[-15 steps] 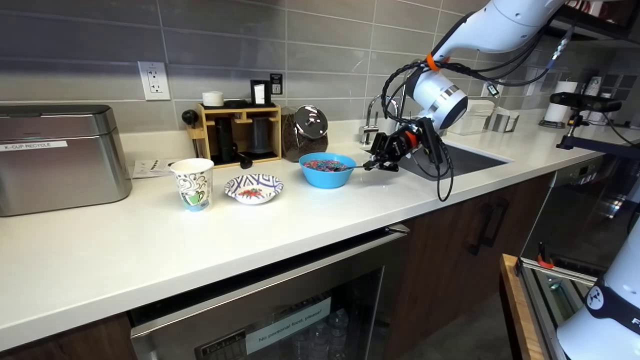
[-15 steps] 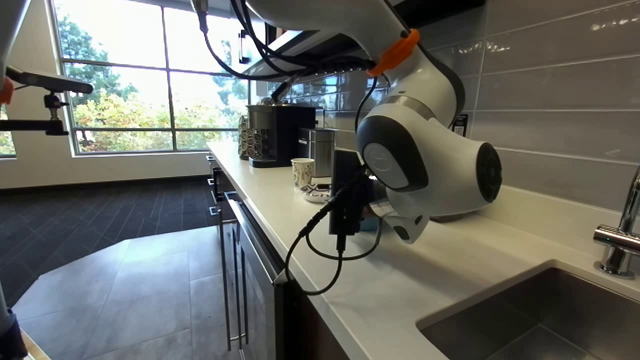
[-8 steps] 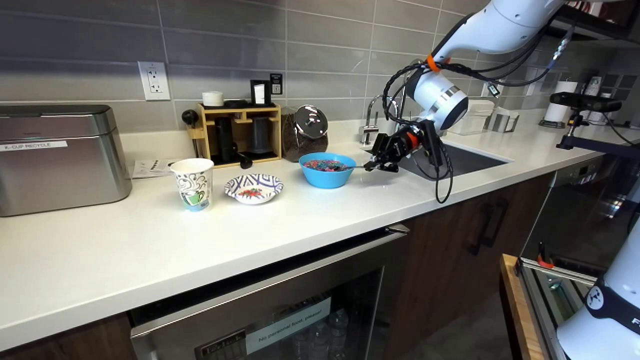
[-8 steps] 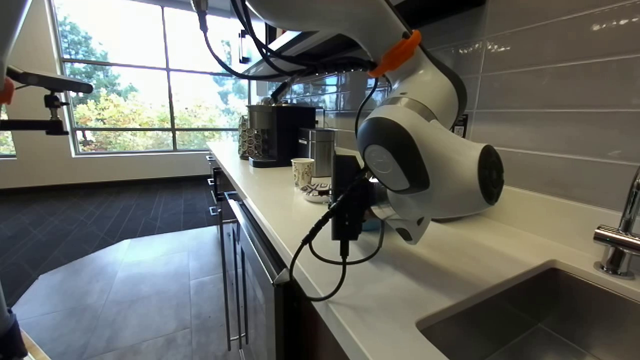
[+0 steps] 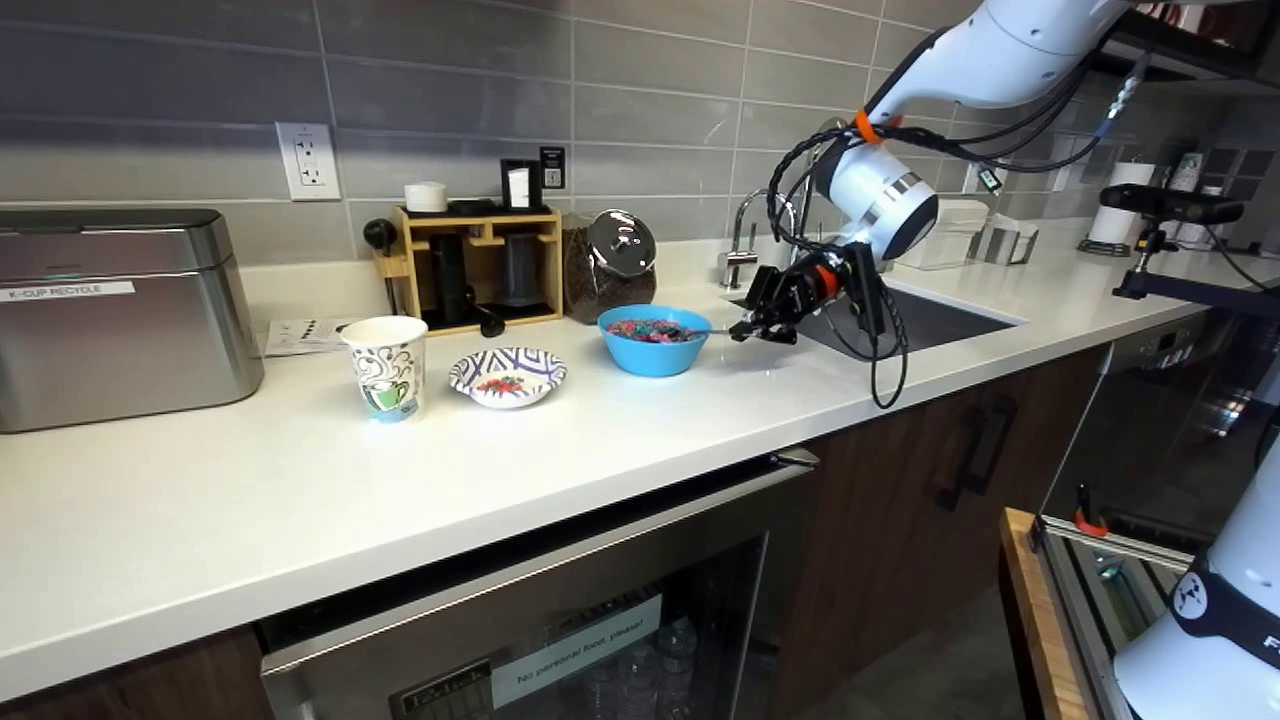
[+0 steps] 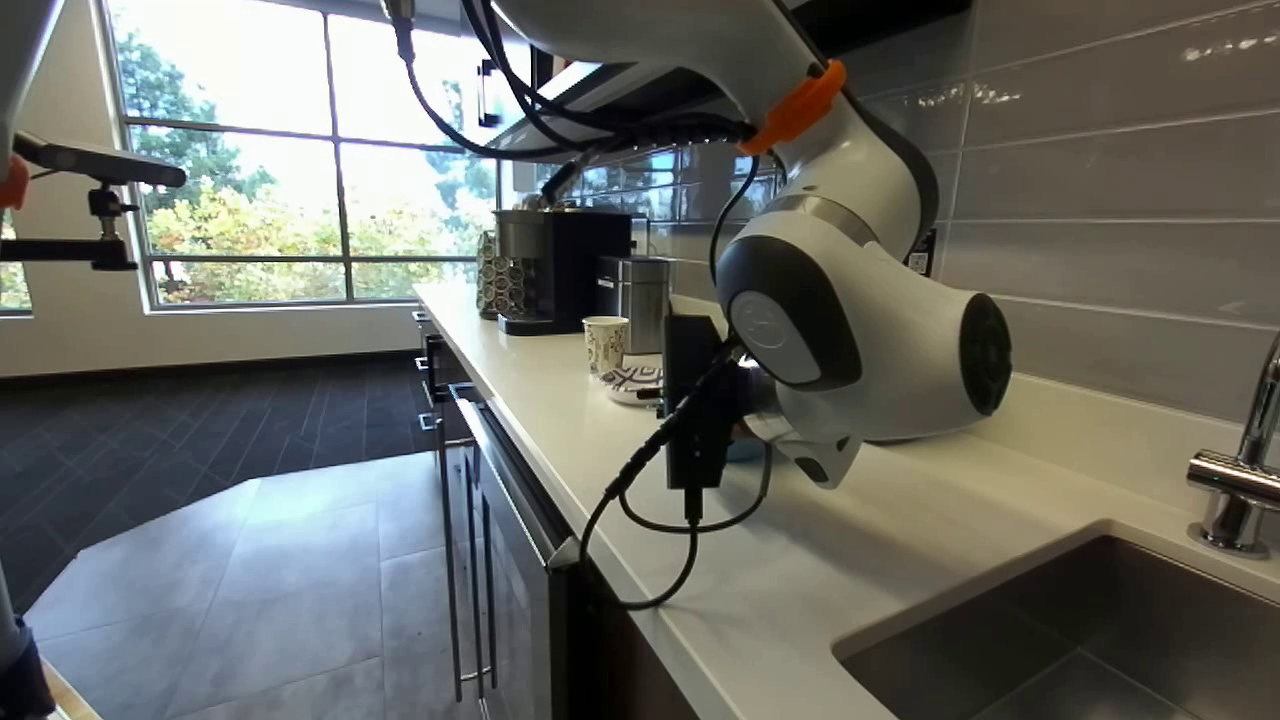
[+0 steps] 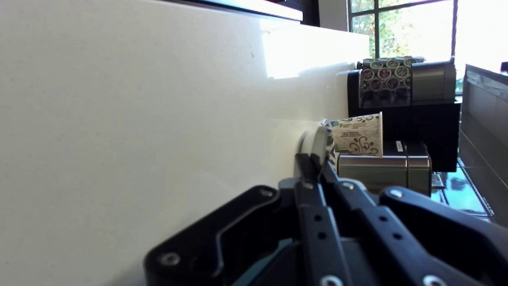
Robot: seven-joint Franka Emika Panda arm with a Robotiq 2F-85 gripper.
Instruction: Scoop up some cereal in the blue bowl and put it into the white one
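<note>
At the left of the countertop point(image 5: 400, 510), near a paper cup point(image 5: 387, 365), sits the white patterned bowl point(image 5: 508, 400) with a little cereal point(image 5: 502, 385) inside. It appears to be paper: light, soft-walled, easily tipped; avoid contact with its rim. To its right, the blue bowl point(image 5: 645, 358) holds the larger portion. I judge it plastic: stiff, light, liable to slide under side load. The pieces look loose and will likely spill if tilted. Further right, the spoon point(image 5: 715, 332) crosses the blue bowl's rim, head out of sight; whether shaft and rim touch, I cannot tell. Expect a stiff, narrow, slippery metal handle. Farthest right, my gripper point(image 7: 316, 167) pinches that handle between its fingers, outside the bowl. Recommended hold: flat faces, near the tail end, secured against twist.
</note>
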